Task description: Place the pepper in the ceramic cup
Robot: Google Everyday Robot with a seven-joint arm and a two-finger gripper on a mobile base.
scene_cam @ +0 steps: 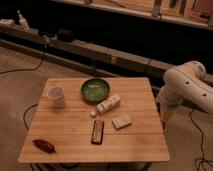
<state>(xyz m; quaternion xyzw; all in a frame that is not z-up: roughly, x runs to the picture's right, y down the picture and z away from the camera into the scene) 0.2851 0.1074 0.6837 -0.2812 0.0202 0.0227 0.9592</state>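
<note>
The pepper (44, 145), small and dark red, lies at the table's near left corner. Further back on the left side stands the ceramic cup (56, 95), white and upright. My white arm (186, 87) bends in from the right. Its gripper (163, 119) hangs just off the table's right edge, far from both pepper and cup. It is open and holds nothing.
On the wooden table (140, 142) there are also a green bowl (95, 89), a white bottle (108, 104) lying on its side, a dark bar with red markings (97, 132) and a small pale block (121, 121). Cables run over the floor, and a low ledge crosses behind.
</note>
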